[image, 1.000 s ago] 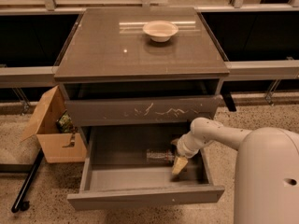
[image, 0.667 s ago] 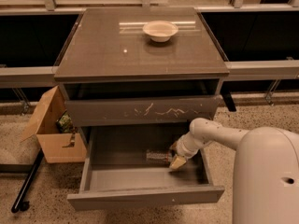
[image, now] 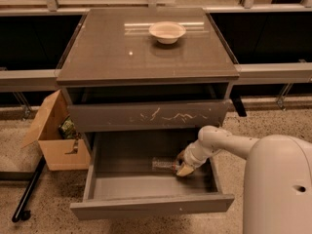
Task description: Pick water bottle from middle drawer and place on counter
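Observation:
The middle drawer is pulled open below the scratched drawer front. The water bottle lies on its side on the drawer floor, right of centre, clear with a dark band. My gripper is reached down into the drawer and sits at the bottle's right end, touching or nearly touching it. The counter is the glossy grey-brown top of the cabinet, above the drawers.
A white bowl stands on the counter at the back. An open cardboard box sits on the floor left of the cabinet, with a black pole lying beside it. My white arm and body fill the lower right.
My gripper has moved a little back and left inside the drawer, closer to the bottle's right end. The bottle has not moved.

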